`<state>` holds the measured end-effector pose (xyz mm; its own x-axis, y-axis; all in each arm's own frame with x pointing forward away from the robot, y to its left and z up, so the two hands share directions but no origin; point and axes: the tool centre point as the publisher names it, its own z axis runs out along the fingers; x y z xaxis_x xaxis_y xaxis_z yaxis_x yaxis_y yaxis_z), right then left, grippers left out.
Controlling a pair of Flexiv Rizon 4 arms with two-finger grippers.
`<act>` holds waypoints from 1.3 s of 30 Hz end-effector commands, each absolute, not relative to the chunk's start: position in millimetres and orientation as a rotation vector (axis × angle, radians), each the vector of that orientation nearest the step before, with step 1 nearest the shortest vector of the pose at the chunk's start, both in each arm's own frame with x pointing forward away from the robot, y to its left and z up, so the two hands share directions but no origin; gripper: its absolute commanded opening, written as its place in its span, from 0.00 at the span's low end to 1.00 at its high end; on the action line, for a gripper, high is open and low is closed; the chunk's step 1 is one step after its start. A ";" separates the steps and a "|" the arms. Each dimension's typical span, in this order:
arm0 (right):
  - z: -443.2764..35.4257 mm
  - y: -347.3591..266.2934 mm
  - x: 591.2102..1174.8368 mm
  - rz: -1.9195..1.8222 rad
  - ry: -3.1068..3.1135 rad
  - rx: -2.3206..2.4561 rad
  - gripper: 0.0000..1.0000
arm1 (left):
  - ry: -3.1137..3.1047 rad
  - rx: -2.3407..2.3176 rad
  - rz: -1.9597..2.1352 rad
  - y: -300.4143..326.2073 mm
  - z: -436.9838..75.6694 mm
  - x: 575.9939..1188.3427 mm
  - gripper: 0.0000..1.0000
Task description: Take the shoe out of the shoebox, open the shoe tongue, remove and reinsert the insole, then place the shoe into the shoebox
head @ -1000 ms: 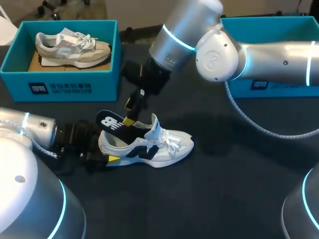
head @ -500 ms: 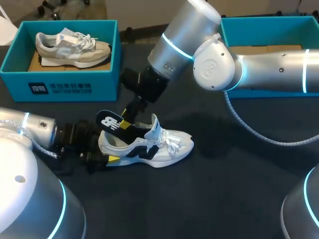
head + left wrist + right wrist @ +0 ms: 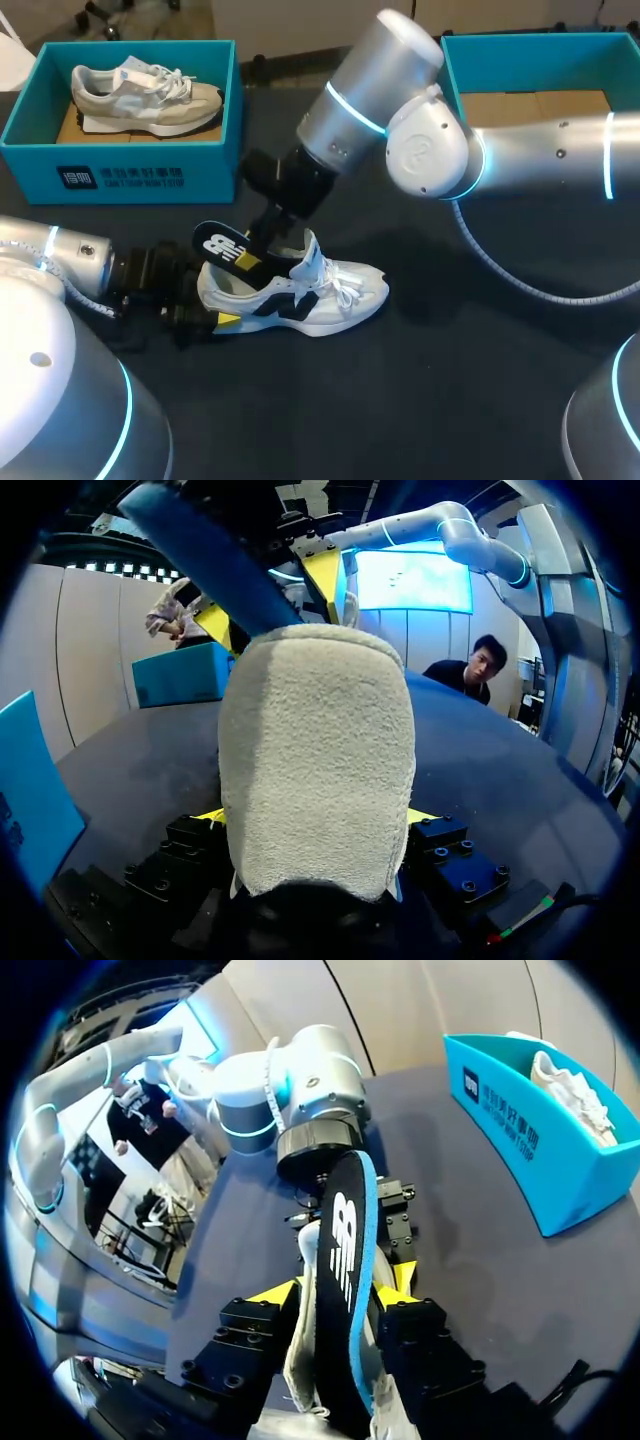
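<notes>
Sneaker [image 3: 335, 288] unboxed, we are clamping its heel in the left gripper [image 3: 315, 818] and pinching the half-out insole [image 3: 220, 245] in the right gripper [image 3: 340, 1290]; reboxing remains.

Left arm [image 3: 70, 262] lay low, left gripper [image 3: 210, 305] clamped on the shoe [image 3: 330, 288] heel. Right arm [image 3: 520, 160] stretched across, right gripper [image 3: 262, 245] pinching the insole [image 3: 222, 245].

The silver, tubular left arm [image 3: 60, 255] and right arm [image 3: 520, 150], ringed with glowing cyan bands at rounded joints. A grey ribbed cable [image 3: 500, 258] trails from the right. The left gripper [image 3: 315, 818] and right gripper [image 3: 340, 1290]: black, screw-studded, yellow-tipped.
</notes>
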<state>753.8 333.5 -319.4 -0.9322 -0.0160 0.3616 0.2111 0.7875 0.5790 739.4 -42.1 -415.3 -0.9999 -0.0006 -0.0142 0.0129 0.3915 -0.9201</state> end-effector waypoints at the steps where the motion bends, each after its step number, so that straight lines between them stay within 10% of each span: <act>1: -323.5 337.1 754.7 -0.918 -2.622 -0.143 0.39 | 2.610 0.012 -1.724 -42.6 -415.5 739.0 0.00; 11: -326.2 337.5 754.2 -0.921 -2.602 -0.133 0.00 | 2.610 0.012 -1.724 -42.6 -415.5 739.0 0.00; 39: -237.0 361.8 838.8 -1.283 -2.769 -0.068 0.00 | 2.610 0.012 -1.724 -42.6 -415.5 739.0 0.00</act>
<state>842.6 365.0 -241.4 -0.9936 -0.0161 0.1122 0.0756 0.6441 0.7612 739.4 -42.1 -415.3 -0.9999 -0.0006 -0.0142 0.0128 0.3915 -0.9201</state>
